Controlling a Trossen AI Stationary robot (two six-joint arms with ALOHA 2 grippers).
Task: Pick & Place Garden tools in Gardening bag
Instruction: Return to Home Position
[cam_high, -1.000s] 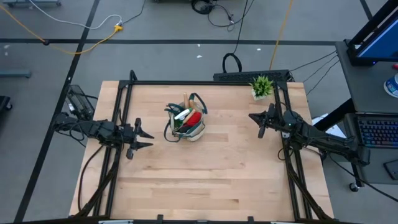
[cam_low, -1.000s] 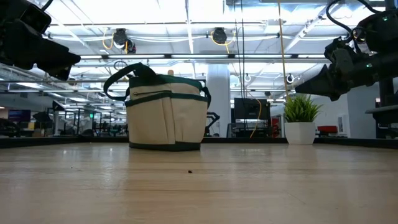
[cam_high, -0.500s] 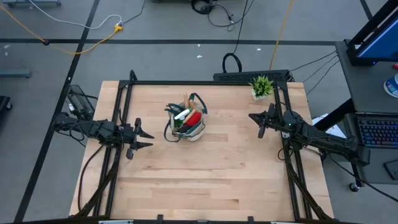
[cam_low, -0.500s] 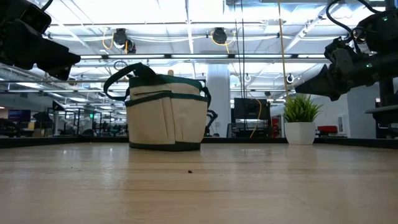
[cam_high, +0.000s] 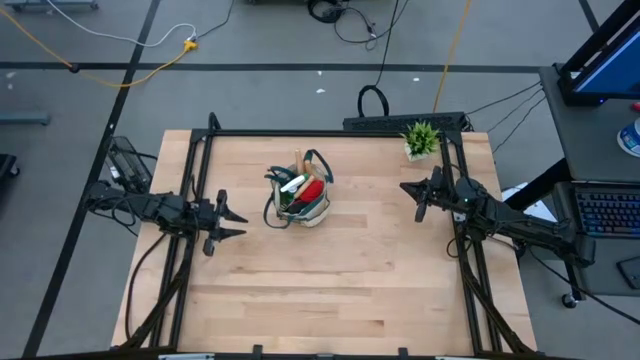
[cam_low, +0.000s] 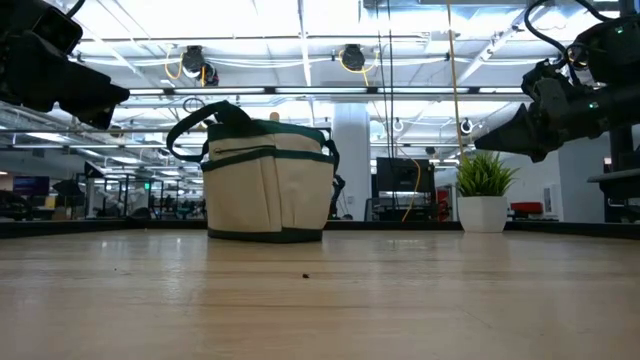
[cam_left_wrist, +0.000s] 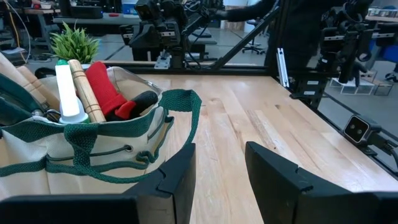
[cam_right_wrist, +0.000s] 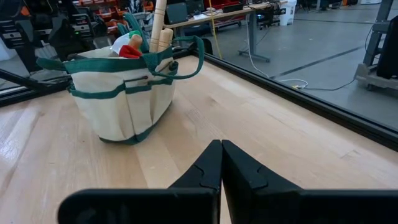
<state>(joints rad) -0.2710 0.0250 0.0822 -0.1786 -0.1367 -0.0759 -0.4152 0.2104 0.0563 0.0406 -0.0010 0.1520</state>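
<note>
The beige gardening bag (cam_high: 299, 200) with dark green trim stands upright on its base on the wooden table, left of centre toward the far side. Wooden handles, a red-black glove and a white-topped bottle stick out of it (cam_left_wrist: 87, 93). It also shows in the low view (cam_low: 268, 178) and the right wrist view (cam_right_wrist: 122, 87). My left gripper (cam_high: 238, 222) hovers open above the table to the bag's left, empty. My right gripper (cam_high: 408, 192) hovers shut above the table's right side, empty.
A small spiky green potted plant (cam_high: 421, 139) stands at the far right corner of the table. A black frame runs along the table's far, left and right edges (cam_high: 330, 131). The near half of the table (cam_high: 330, 290) is bare wood.
</note>
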